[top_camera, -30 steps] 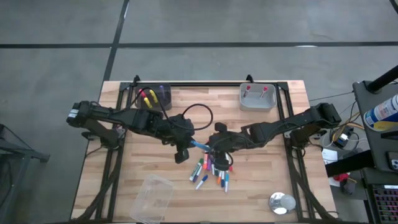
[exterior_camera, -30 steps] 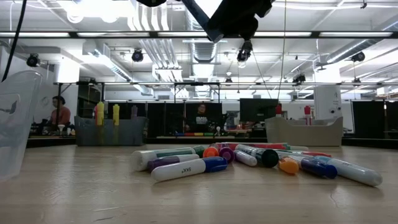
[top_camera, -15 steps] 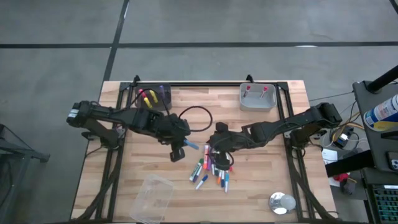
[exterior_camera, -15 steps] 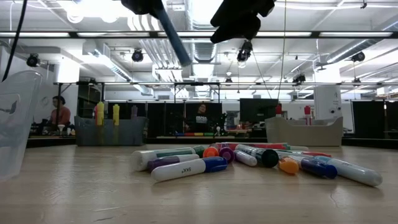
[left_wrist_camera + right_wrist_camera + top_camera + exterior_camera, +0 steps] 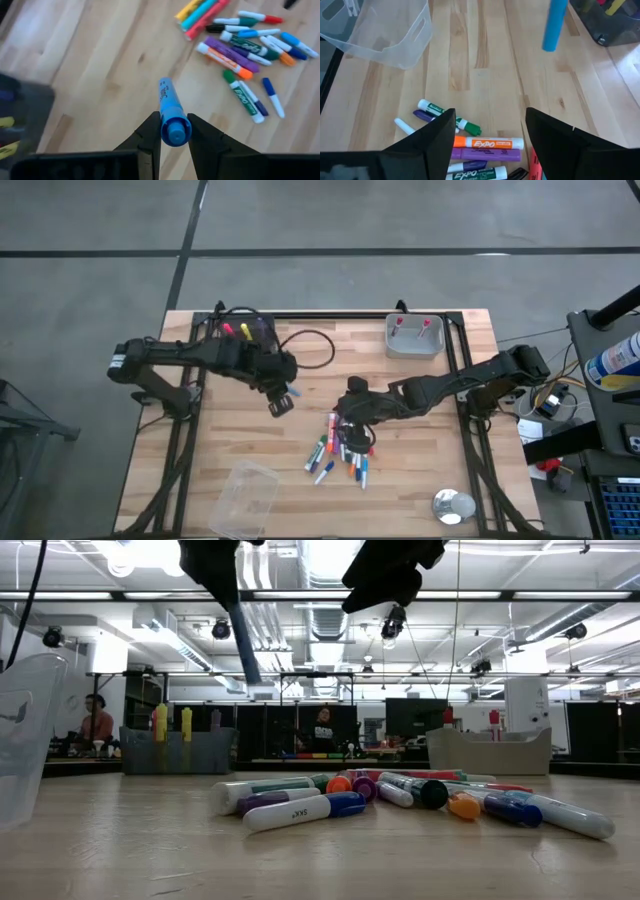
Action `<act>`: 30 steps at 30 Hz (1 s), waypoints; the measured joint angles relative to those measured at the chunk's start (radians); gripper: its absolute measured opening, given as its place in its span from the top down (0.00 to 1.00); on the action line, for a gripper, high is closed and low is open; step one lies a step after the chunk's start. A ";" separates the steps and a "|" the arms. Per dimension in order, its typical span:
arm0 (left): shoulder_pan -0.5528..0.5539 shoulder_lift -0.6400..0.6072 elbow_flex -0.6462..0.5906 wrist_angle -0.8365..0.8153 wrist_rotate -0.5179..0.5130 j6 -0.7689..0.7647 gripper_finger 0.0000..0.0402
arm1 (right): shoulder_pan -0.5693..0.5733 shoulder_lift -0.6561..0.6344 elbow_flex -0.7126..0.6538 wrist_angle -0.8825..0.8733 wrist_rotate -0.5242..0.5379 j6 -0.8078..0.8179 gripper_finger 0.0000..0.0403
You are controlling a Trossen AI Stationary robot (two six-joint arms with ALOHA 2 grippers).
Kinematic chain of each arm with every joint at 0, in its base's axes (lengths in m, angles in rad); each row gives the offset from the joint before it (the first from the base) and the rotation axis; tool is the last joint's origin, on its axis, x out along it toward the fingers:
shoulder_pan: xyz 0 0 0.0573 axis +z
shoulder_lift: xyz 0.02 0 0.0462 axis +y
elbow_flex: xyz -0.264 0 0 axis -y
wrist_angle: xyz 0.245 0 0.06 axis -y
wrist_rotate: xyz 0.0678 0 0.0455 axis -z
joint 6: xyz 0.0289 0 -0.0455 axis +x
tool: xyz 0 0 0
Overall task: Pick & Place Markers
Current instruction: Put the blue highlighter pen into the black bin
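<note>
Gripping a light-blue capped marker pen [image 5: 171, 116] between its two dark fingers, the left gripper [image 5: 281, 398] hangs above the pale wooden slatted table [image 5: 400, 490], left of centre and just near of the dark translucent bin [image 5: 243, 335] at the far left corner. That bin holds a few upright markers, pink and yellow among them. In the low view the blue pen [image 5: 240, 635] points steeply down, well clear of the tabletop.

The right gripper [image 5: 347, 423] hovers over the far end of the pile of loose markers [image 5: 343, 452] near the table's middle, its fingers [image 5: 434, 135] spread apart with nothing between them. Below it lie an orange-capped white-barrelled marker [image 5: 487, 144], a green-capped one [image 5: 449, 114] and purple ones, all flat on the wood.

A clear plastic tub [image 5: 246, 498] sits at the near left edge. A grey tray [image 5: 414, 340] with two red-tipped pens stands at the far right, and a small round silver tin [image 5: 453, 506] rests at the near right.
</note>
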 joint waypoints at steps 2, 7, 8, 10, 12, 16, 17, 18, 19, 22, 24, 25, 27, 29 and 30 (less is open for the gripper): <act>0.032 -0.007 0.000 -0.012 0.002 0.013 0.81 | 0.002 0.002 0.000 0.001 0.000 0.000 0.41; 0.130 -0.025 0.000 -0.052 0.001 0.065 0.81 | 0.012 0.003 -0.008 0.009 0.000 0.000 0.41; 0.153 -0.029 0.000 -0.058 0.001 0.075 0.81 | 0.013 0.003 -0.009 0.008 0.000 0.000 0.41; 0.201 -0.037 0.000 -0.080 0.001 0.094 0.81 | 0.018 0.004 -0.010 0.008 0.000 0.000 0.42; 0.258 -0.039 0.000 -0.106 0.001 0.112 0.81 | 0.020 0.004 -0.010 0.009 0.000 0.000 0.42; 0.367 -0.039 0.000 -0.124 0.001 0.144 0.81 | 0.023 0.004 -0.011 0.013 0.000 -0.001 0.41; 0.391 -0.039 0.000 -0.122 0.001 0.156 0.81 | 0.023 0.004 -0.011 0.018 0.000 -0.004 0.41; 0.414 -0.039 0.000 -0.118 0.005 0.167 0.81 | 0.023 0.004 -0.011 0.024 0.001 -0.005 0.40; 0.436 -0.039 0.000 -0.113 0.010 0.178 0.81 | 0.023 0.004 -0.011 0.030 0.001 -0.008 0.40; 0.497 -0.039 0.000 -0.111 0.028 0.210 0.81 | 0.023 0.004 -0.011 0.038 0.001 -0.011 0.41; 0.533 -0.039 0.000 -0.115 0.028 0.224 0.81 | 0.023 0.004 -0.011 0.038 0.001 -0.012 0.42; 0.550 -0.039 0.000 -0.117 0.029 0.232 0.81 | 0.023 0.004 -0.011 0.038 0.001 -0.012 0.42; 0.579 -0.039 0.000 -0.116 0.030 0.242 0.81 | 0.023 0.004 -0.011 0.038 0.001 -0.012 0.41; 0.602 -0.039 0.000 -0.116 0.044 0.243 0.81 | 0.023 0.004 -0.011 0.038 0.001 -0.012 0.41; 0.610 -0.039 0.000 -0.116 0.055 0.247 0.81 | 0.023 0.004 -0.011 0.038 0.001 -0.012 0.41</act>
